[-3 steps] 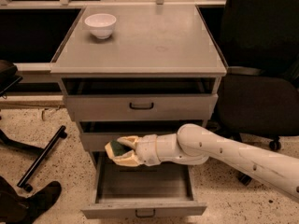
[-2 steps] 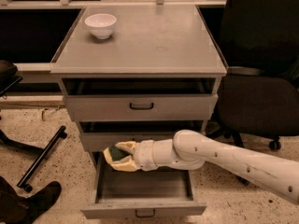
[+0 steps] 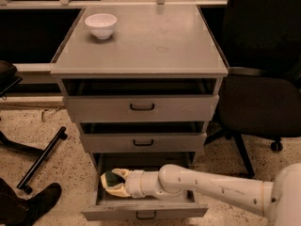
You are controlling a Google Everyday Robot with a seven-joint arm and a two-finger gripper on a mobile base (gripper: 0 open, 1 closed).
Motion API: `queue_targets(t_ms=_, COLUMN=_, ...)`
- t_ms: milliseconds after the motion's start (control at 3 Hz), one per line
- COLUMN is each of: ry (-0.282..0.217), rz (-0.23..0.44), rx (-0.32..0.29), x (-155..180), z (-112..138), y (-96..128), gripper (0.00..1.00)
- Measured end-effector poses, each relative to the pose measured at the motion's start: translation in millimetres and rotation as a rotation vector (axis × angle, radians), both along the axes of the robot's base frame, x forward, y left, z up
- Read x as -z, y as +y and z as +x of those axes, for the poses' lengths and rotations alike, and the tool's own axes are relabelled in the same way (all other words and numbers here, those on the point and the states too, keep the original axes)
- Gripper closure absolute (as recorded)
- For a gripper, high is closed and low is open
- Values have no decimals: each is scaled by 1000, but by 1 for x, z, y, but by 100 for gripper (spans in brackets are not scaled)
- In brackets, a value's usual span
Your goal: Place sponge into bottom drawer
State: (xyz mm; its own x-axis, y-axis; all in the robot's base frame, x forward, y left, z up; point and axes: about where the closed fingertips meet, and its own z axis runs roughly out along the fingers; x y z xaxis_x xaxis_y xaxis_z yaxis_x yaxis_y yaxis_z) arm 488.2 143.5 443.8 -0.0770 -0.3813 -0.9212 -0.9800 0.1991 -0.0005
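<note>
The bottom drawer (image 3: 146,213) is pulled out at the foot of the grey cabinet. My gripper (image 3: 112,182) reaches in from the right on a white arm and is low over the drawer at its left end. It is shut on the sponge (image 3: 111,178), whose dark green layer and pale yellow foam show between the fingers. I cannot tell whether the sponge touches the drawer floor.
A white bowl (image 3: 100,25) stands on the cabinet top (image 3: 155,41) at the back left. The two upper drawers (image 3: 141,108) are slightly open. A black office chair (image 3: 263,88) stands close on the right. A dark stand leg (image 3: 42,159) and a shoe (image 3: 40,201) lie on the floor at the left.
My gripper has moved left and down with the sponge, from above the drawer opening to just over the drawer's left end.
</note>
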Motion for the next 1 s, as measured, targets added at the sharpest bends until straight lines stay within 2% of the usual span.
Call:
queue_targets(t_ms=333, ry=44, rz=10, rx=71, x=75, z=5, y=15, gripper=100)
queue_targets(t_ms=667, ry=151, rz=38, rx=156, x=149, z=-2, y=16, gripper=100)
queue_targets(t_ms=1000, ry=150, rz=37, rx=156, x=148, z=-2, y=16, gripper=100)
